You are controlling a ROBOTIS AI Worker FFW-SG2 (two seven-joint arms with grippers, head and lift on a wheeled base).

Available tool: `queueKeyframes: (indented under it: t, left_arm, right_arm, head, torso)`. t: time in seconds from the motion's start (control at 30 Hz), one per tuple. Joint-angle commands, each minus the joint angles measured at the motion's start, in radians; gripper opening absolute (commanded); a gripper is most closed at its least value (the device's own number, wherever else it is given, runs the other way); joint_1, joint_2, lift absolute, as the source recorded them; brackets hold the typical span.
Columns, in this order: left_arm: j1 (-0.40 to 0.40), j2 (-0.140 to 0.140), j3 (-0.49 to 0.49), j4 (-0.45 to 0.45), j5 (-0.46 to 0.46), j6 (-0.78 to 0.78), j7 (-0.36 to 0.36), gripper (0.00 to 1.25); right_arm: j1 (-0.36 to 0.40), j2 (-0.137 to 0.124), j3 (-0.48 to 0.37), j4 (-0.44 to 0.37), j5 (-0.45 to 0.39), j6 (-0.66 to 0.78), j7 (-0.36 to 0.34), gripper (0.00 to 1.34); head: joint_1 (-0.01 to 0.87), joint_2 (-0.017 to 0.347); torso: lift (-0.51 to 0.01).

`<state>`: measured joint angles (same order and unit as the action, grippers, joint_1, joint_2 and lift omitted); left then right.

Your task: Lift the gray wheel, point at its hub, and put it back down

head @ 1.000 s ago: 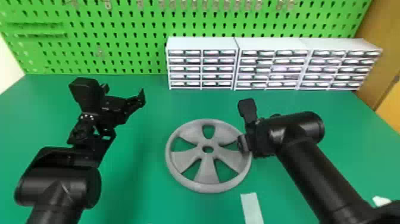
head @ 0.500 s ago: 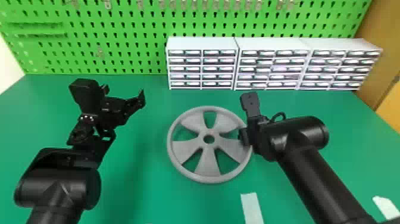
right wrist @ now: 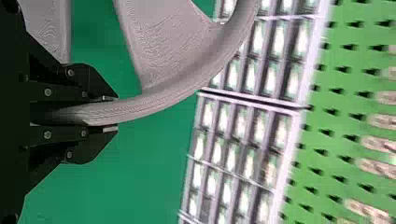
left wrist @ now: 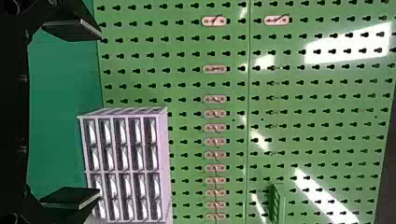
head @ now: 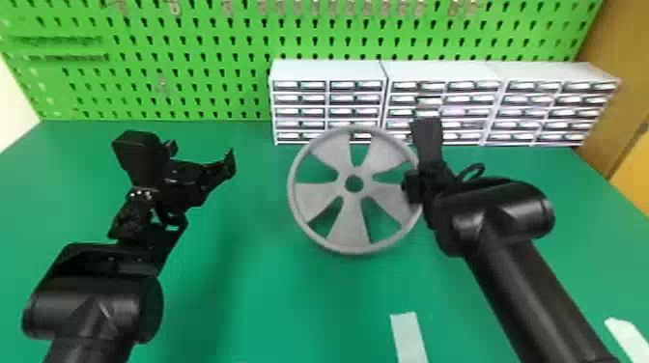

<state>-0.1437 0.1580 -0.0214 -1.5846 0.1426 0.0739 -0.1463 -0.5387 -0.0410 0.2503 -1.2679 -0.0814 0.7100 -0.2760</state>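
Note:
Held up above the green table, the gray wheel [head: 348, 231] faces the head camera with its spokes and hub [head: 354, 184] in view. My right gripper [head: 414, 187] is at the wheel's right edge. In the right wrist view the right gripper [right wrist: 110, 113] is shut on the rim of the wheel [right wrist: 163, 95], one finger on each side. My left gripper [head: 205, 190] hangs over the table's left part, apart from the wheel. The left wrist view has the left gripper [left wrist: 99, 114] with its two fingers wide apart and nothing between them.
White drawer units [head: 328, 72] stand in a row at the table's back, behind the wheel. A green pegboard [head: 193, 67] rises behind them. Pale strips lie near the front, one at centre right [head: 408, 338] and one at far right [head: 627, 335].
Gripped by my right gripper, the wheel has risen from low over the table and tilted up toward the head camera. The left arm has barely moved.

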Motion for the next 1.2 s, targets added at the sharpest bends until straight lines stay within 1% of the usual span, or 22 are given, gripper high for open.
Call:
queueKeyframes:
  t: [0.0, 0.1, 0.27, 0.43, 0.6, 0.73, 0.83, 1.0, 1.17]
  left_arm:
    - [0.004, 0.000, 0.001, 0.000, 0.000, 0.001, -0.002, 1.14]
    - [0.006, 0.000, 0.000, 0.000, 0.000, 0.001, -0.004, 1.14]
    - [0.009, 0.000, 0.000, 0.000, 0.000, 0.001, -0.007, 1.14]
    - [0.015, 0.000, -0.005, 0.000, 0.000, 0.003, -0.012, 1.14]
    - [0.018, 0.000, -0.011, 0.000, 0.000, 0.007, -0.016, 1.14]
    - [0.023, 0.000, -0.008, 0.000, 0.000, 0.010, -0.022, 1.14]
    - [0.026, 0.000, -0.008, 0.000, 0.000, 0.014, -0.025, 1.14]
    - [0.026, 0.002, -0.009, 0.000, 0.000, 0.017, -0.030, 1.14]
    - [0.027, 0.002, -0.011, -0.002, 0.002, 0.017, -0.033, 1.14]
  right_arm:
    - [-0.010, -0.008, 0.000, -0.050, 0.017, -0.029, -0.011, 0.01]
    - [-0.014, -0.016, 0.001, -0.085, 0.026, -0.057, -0.026, 0.01]
    - [-0.017, -0.030, 0.003, -0.117, 0.043, -0.169, -0.029, 0.01]
    - [-0.014, -0.036, 0.004, -0.153, 0.058, -0.261, -0.040, 0.01]
    - [-0.018, -0.043, 0.004, -0.192, 0.069, -0.299, -0.049, 0.01]
    - [-0.018, -0.057, 0.021, -0.208, 0.080, -0.366, -0.074, 0.01]
    - [-0.017, -0.072, 0.035, -0.209, 0.100, -0.460, -0.085, 0.01]
    - [-0.015, -0.083, 0.044, -0.205, 0.112, -0.570, -0.101, 0.01]
    - [-0.010, -0.088, 0.044, -0.143, 0.117, -0.751, -0.101, 0.01]
  head:
    - [0.692, 0.048]
    - [0.692, 0.048]
    - [0.692, 0.048]
    - [0.692, 0.048]
    - [0.692, 0.048]
    - [0.692, 0.048]
    - [0.692, 0.048]
    - [0.692, 0.048]
    - [0.692, 0.048]
  torso:
    - [-0.088]
    - [-0.088]
    - [-0.088]
    - [-0.088]
    - [-0.088]
    - [-0.088]
    - [-0.088]
    - [-0.088]
    - [-0.088]
